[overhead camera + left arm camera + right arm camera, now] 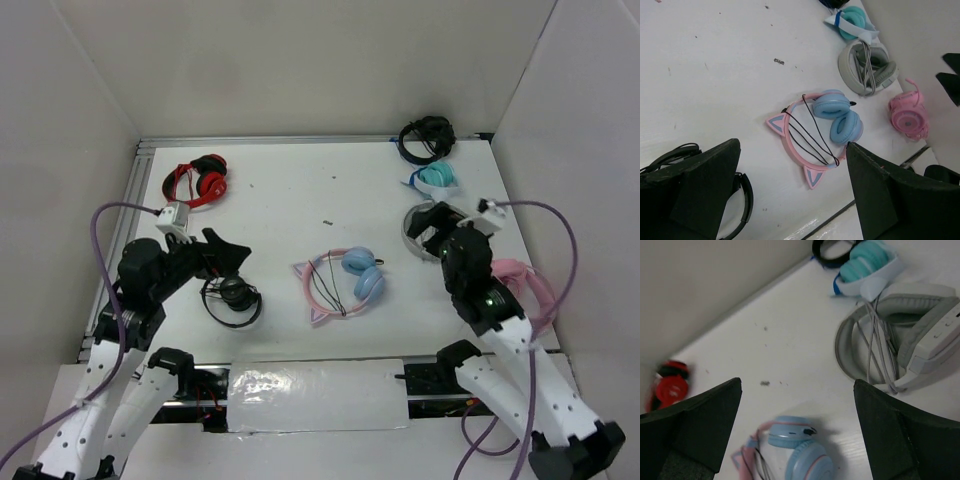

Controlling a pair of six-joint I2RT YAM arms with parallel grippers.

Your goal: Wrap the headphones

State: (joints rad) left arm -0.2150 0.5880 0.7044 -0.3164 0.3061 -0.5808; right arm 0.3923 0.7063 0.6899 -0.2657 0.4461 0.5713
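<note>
The headphones lie flat in the middle of the table: a pink headband with two cat ears and light blue ear cups folded inward. The thin black cable is wound in several strands across the headband. My left gripper is open and empty, above the table to the left of them. My right gripper is open and empty, to their right. The left wrist view shows the headphones between and beyond the open fingers of the left gripper. The right wrist view shows their blue cups below the open right gripper.
Red-and-black headphones lie at the back left. Black headphones lie under my left gripper. Black headphones and teal-and-white ones lie at the back right. A grey headset and all-pink headphones lie by the right arm.
</note>
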